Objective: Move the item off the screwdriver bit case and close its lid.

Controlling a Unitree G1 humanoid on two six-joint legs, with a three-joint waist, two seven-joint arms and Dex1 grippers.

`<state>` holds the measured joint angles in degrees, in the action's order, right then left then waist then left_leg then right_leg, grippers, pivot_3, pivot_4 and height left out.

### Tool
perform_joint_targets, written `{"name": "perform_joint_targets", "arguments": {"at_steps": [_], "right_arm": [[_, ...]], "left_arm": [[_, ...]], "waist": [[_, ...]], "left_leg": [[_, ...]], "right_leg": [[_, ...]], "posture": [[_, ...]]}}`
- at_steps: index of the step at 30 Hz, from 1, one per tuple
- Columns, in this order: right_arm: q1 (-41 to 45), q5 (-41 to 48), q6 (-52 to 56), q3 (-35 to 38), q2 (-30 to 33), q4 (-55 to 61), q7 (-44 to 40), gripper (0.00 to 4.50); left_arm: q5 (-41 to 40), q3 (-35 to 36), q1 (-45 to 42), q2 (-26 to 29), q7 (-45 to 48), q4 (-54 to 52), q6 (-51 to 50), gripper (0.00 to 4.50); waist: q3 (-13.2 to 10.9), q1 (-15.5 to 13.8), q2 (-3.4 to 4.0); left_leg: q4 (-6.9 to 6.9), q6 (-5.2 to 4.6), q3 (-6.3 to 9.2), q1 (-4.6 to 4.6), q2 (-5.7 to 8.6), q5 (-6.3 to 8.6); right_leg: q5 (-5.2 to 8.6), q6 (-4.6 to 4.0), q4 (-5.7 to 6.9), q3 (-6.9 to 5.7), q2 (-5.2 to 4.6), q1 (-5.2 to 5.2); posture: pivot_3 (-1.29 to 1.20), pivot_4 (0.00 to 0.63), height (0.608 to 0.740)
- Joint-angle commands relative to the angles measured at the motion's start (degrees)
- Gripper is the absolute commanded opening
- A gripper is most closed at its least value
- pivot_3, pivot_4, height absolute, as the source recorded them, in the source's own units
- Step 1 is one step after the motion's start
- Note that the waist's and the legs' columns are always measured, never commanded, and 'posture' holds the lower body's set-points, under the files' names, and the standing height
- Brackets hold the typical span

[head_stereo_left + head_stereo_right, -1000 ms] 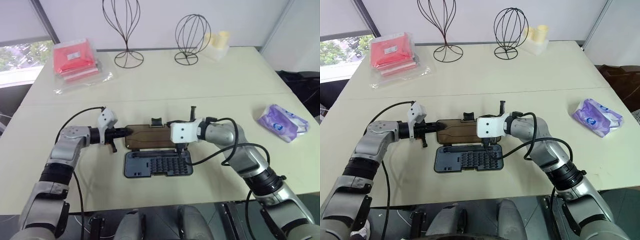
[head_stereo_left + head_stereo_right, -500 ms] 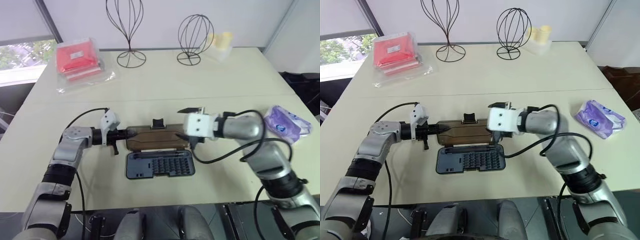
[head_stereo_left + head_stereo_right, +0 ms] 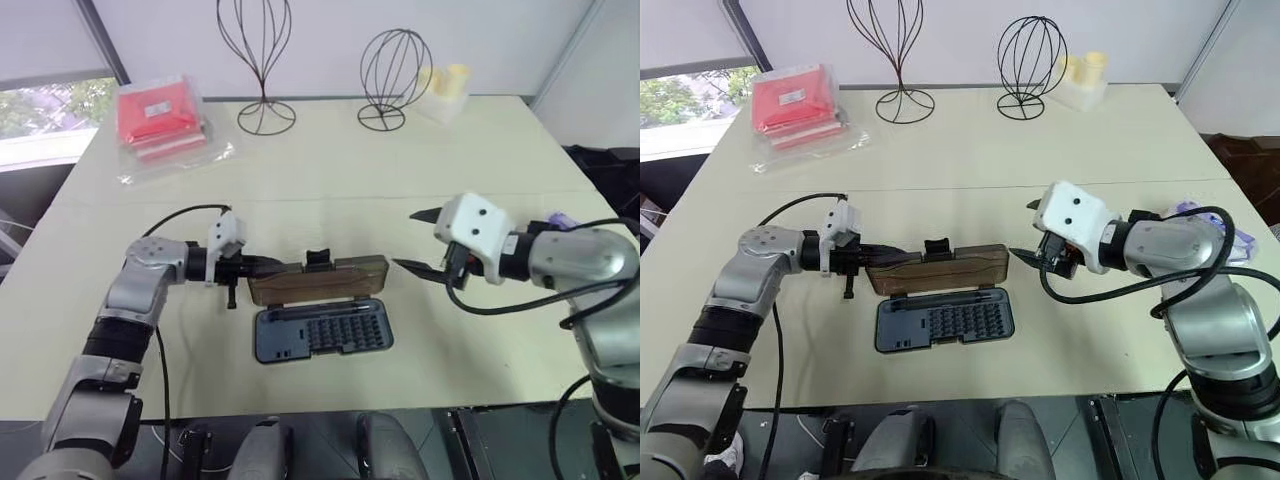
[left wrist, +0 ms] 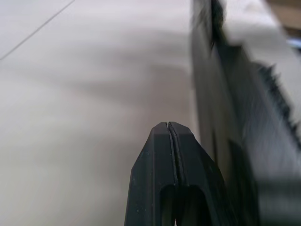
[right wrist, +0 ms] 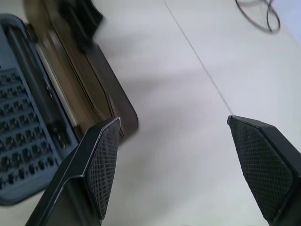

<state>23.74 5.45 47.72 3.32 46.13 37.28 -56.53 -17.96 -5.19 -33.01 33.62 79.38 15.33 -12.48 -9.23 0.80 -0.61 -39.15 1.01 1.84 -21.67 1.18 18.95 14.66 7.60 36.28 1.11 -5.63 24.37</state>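
Pulled my right gripper (image 3: 405, 240) back off the bit case (image 3: 320, 337), jaws wide apart | left gripper (image 3: 262, 266) jaws clenched at the lid (image 3: 330, 282) end | black item (image 3: 317, 258) at lid's back edge

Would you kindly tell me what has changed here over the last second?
The right end effector has pulled back to the robot's right, off the case lid, and hangs open clear of it. The left end effector stays shut at the lid's left end. The lid remains open behind the bit tray, the small black item still on its far edge.
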Motion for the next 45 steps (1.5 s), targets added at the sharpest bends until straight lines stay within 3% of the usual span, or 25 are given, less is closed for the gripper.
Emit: {"name": "perform_joint_targets", "arguments": {"at_steps": [1, 10, 20, 26, 31, 34, 38, 40, 45], "right_arm": [[-1.4, 1.6, 0.5, 1.7, 1.2, 3.4, 2.1, 3.77], [-4.9, 4.2, 0.5, 2.0, 3.4, 4.6, 4.7, 3.77], [-8.2, 7.9, 1.8, 2.8, 5.4, 6.6, 6.2, 3.77], [-7.6, 20.0, 6.4, 6.7, 1.7, 7.6, 4.3, 3.77], [-7.9, 28.4, 8.2, 5.9, 0.8, 7.5, 2.5, 3.77], [-9.4, 30.4, 7.0, 1.0, 0.3, 7.2, 1.4, 2.92], [-10.9, 28.6, 4.2, -7.4, -0.1, 6.2, 1.0, 0.85], [-11.1, 27.2, 2.8, -11.2, 0.2, 5.7, 0.9, 0.02], [-10.6, 23.8, -0.2, -19.3, -1.1, 3.3, 1.4, 0.02]], "left_arm": [[-4.2, 0.0, -0.3, 1.2, 3.4, -5.9, -3.9, 0.00], [-2.6, -6.1, 3.3, 3.9, 10.3, -10.3, -3.6, 0.00], [10.1, -14.2, 9.6, 4.3, 7.7, 0.7, 14.8, 0.00], [-0.1, -9.1, 5.2, 2.5, 6.1, -6.1, 2.8, 0.00], [-8.2, -5.1, -0.1, 2.4, 5.0, -10.5, -11.3, 0.00], [-9.4, -4.4, -3.9, 2.3, 5.1, -9.1, -14.7, 0.00], [-5.1, -6.7, -7.4, -0.1, 4.1, -3.0, -11.0, 0.00], [-3.5, -7.6, -8.3, -1.0, 4.3, -0.6, -9.2, 0.00], [1.1, -10.3, -9.0, -3.8, 4.5, 5.0, -3.9, 0.00]], "waist": [[0.0, 0.0, 0.00], [0.0, 0.0, 0.00], [0.1, -0.2, 0.18], [0.1, -0.2, 0.14], [0.0, -0.2, 0.06], [0.0, -0.2, 0.05], [0.0, -0.1, 0.06], [0.0, -0.1, 0.04], [0.0, -0.1, 0.03]], "left_leg": [[0.00, 0.00, 0.00, -0.01, 0.00, 0.00], [0.00, -0.01, 0.00, 0.00, 0.00, 0.01], [0.01, -0.08, 0.01, 0.35, -0.01, 0.05], [0.01, -0.12, 0.09, 0.82, -0.02, 0.07], [-0.07, -0.12, 0.21, 0.37, -0.02, 0.07], [-0.07, -0.12, 0.19, 0.27, 0.00, 0.07], [-0.05, -0.13, 0.15, 0.27, 0.01, 0.07], [-0.06, -0.13, 0.12, 0.27, 0.01, 0.07], [-0.06, -0.13, 0.09, 0.24, 0.01, 0.07]], "right_leg": [[0.00, 0.00, 0.00, 0.00, 0.00, 0.00], [0.00, 0.00, -0.01, 0.01, 0.00, -0.01], [0.01, -0.02, -0.16, 0.01, -0.01, -0.48], [0.02, -0.02, -0.24, -0.03, -0.01, -1.04], [0.01, 0.00, -0.16, -0.10, 0.01, -0.66], [0.01, 0.00, -0.14, -0.09, 0.01, -0.51], [0.01, 0.00, -0.15, -0.10, 0.01, -0.50], [0.01, 0.00, -0.16, -0.09, 0.01, -0.50], [0.01, 0.00, -0.17, -0.10, 0.01, -0.45]], "posture": [[0.00, 0.150, 0.740], [0.00, 0.150, 0.740], [0.00, 0.150, 0.740], [0.00, 0.150, 0.740], [0.00, 0.150, 0.740], [0.00, 0.150, 0.740], [0.00, 0.150, 0.740], [0.00, 0.150, 0.740], [0.00, 0.150, 0.740]]}}
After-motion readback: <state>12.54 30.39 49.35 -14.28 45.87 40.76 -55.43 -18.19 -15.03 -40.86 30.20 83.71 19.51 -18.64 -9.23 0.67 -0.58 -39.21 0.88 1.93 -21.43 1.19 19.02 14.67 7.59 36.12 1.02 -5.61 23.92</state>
